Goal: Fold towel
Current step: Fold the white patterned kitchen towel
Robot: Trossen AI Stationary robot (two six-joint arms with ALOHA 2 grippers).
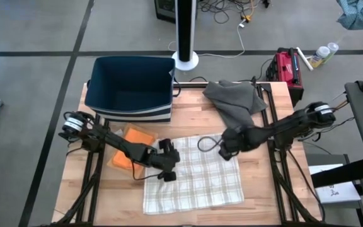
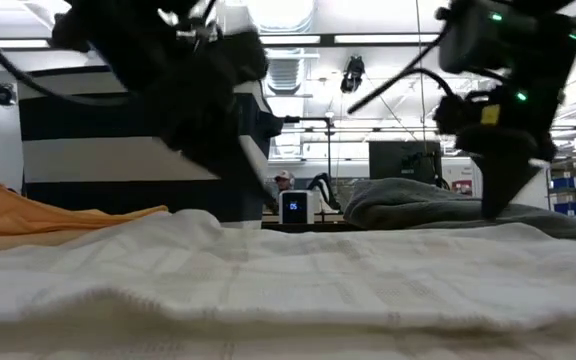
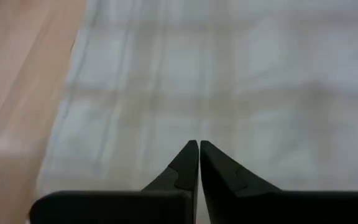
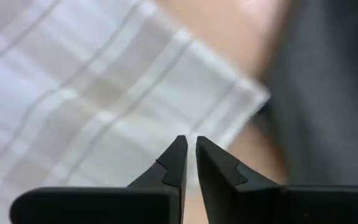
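From above, a plaid towel (image 1: 194,173) lies spread flat on the near middle of the wooden table (image 1: 257,189). The left gripper (image 1: 167,165) sits over the towel's left edge, the right gripper (image 1: 227,146) over its far right corner. An orange cloth (image 1: 131,150) lies just left of the towel, a grey cloth (image 1: 238,101) is bunched at the far right, and a dark blue bin (image 1: 130,88) stands at the far left.

At table height, the towel (image 2: 298,285) fills the foreground as a pale, gently rumpled sheet. The orange cloth (image 2: 38,218) shows at the left and the grey cloth (image 2: 438,208) at the right, with both dark arms coming down from above.

In the left wrist view, the left gripper (image 3: 199,146) has its fingers pressed together with nothing between them, hovering over the towel (image 3: 229,81) near its edge beside bare wood.

In the right wrist view, the right gripper (image 4: 188,142) shows its fingers drawn narrow with a slim gap, empty, above the towel (image 4: 86,93) corner; the grey cloth (image 4: 328,93) lies beyond it.
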